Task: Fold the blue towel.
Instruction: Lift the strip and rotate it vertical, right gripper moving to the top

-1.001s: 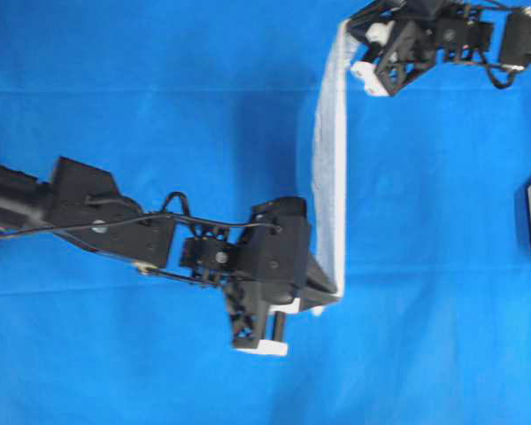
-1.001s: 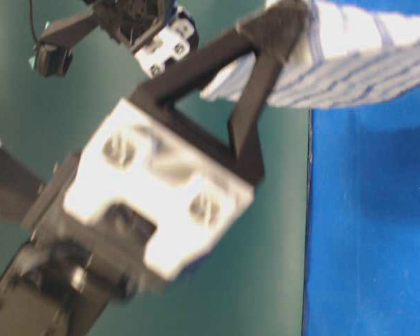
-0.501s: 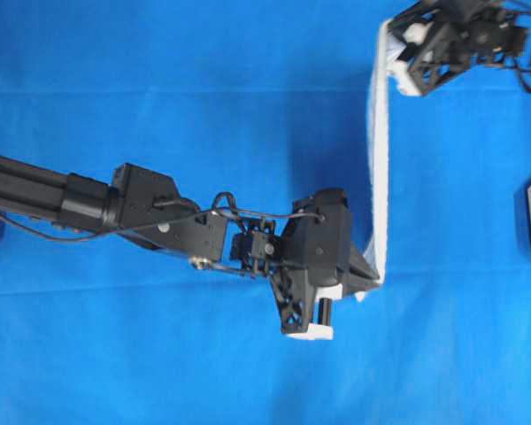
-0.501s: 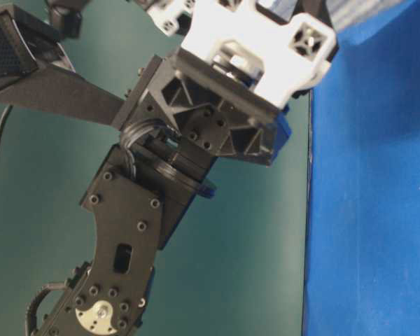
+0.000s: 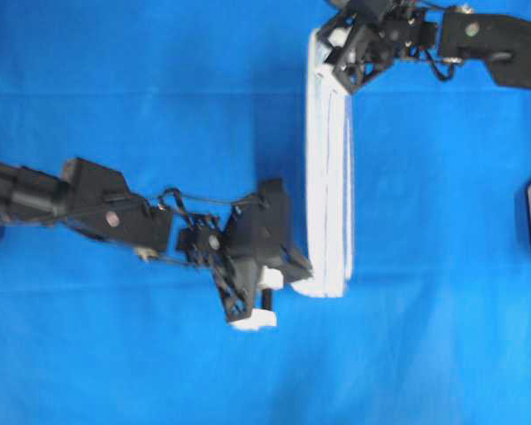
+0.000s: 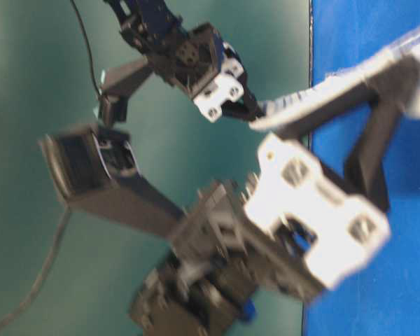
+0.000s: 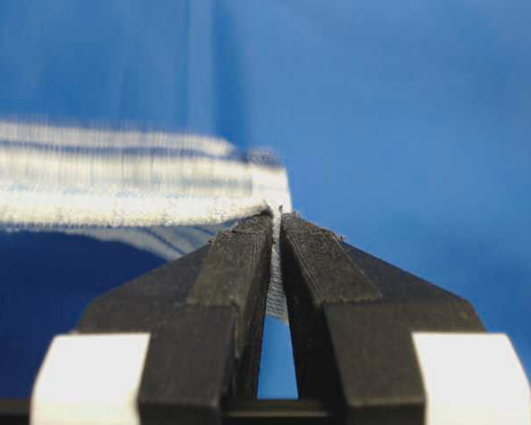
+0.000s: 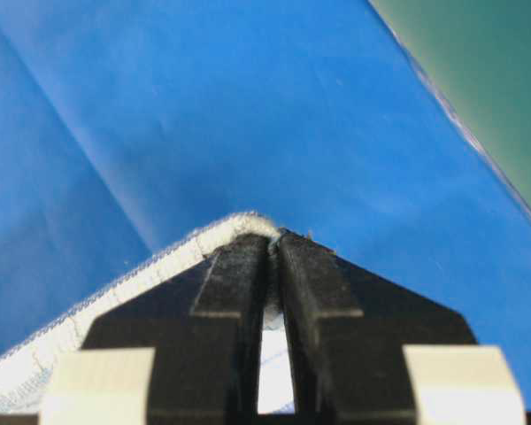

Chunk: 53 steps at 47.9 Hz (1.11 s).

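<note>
Blue cloth-covered table, green floor — both grippers pinch the blue-striped white towel.

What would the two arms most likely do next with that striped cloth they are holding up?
Probably lower it onto the table cloth and let go. Each gripper, left and right, is shut on an end of the blue-striped white towel, which hangs between them as a narrow doubled strip, so the fold seems ready to be laid flat.
</note>
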{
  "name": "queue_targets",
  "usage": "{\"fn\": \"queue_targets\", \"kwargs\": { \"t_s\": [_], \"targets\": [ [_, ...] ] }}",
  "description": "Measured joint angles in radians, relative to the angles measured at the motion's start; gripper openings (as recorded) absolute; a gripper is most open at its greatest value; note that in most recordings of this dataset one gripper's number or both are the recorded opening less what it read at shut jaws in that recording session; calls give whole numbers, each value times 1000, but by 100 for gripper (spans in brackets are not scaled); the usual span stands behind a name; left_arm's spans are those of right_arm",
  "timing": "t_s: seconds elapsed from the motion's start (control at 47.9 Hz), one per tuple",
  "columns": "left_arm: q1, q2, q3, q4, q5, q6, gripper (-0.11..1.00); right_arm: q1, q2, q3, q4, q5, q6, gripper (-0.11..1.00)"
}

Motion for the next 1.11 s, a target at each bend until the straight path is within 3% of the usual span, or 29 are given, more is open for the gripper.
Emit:
{"fn": "queue_targets", "kwargs": {
  "t_s": [0.146,0.501,0.584,0.668,0.709,0.793,0.876,1.106],
  "targets": [
    [-2,-18,44,0,-8,-15,3,8,34,-25,0,-2,0,8],
    [-9,-21,48,0,-12,-14,4,31,40,-26,-2,-2,0,8],
    [-9,-20,48,0,-12,-14,16,31,40,-28,-3,-2,-3,8],
    [-9,-21,48,0,-12,-15,40,32,40,-26,-5,-2,-8,9],
    [-9,-21,48,0,-12,-14,51,34,40,-26,-8,-2,-15,17],
    [-9,-21,49,0,-5,-8,69,40,38,-26,-11,2,-38,43],
    [-9,-32,52,0,23,-2,68,41,29,-26,-12,6,-60,61],
    [25,-196,97,2,181,14,65,54,-87,3,-12,25,-72,51]
  ]
}}
